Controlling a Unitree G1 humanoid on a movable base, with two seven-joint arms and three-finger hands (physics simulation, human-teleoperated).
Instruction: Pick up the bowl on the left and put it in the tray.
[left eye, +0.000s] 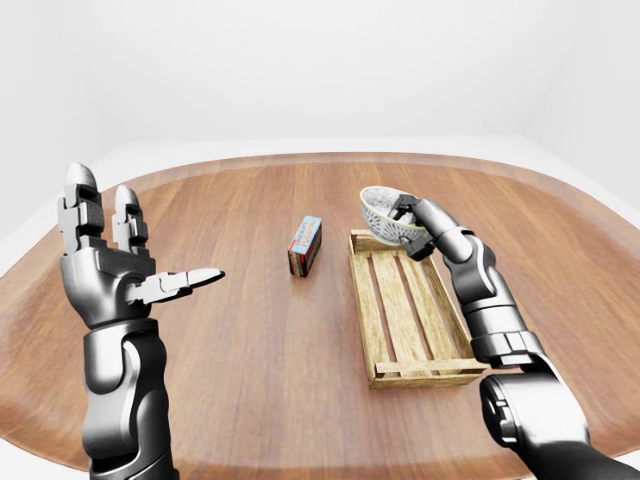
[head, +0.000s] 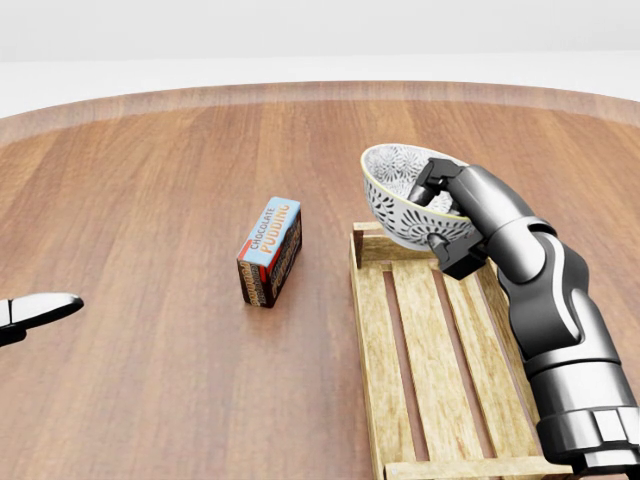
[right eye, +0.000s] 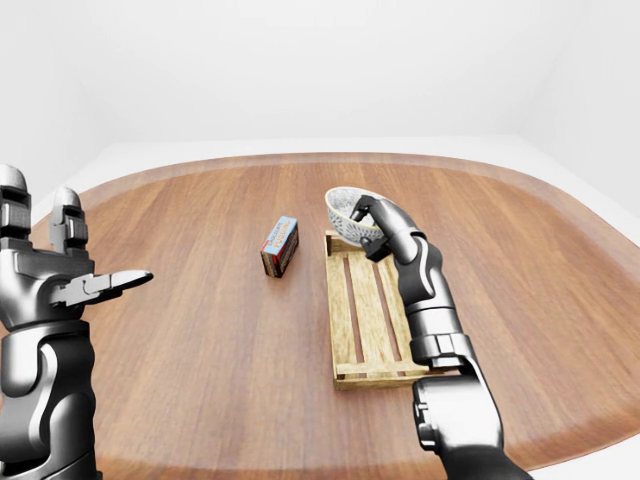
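Round wooden table (head: 150, 400), with the slatted tray (head: 368, 340) at right in the head view. I hold the patterned bowl (head: 393, 196) tilted in the air above the tray's top end, my right hand (head: 452, 205) pinching its rim, fingers inside and thumb beneath. Risk: a one-sided rim grip may let it swing, slip, or land on the end rail. Left hand (left eye: 112, 272) spread wide, empty.

Bowl (head: 395, 208) white, dark floral print, yellow rim; tray (head: 375, 330) pale wood; box (head: 270, 250) blue top, brown sides.
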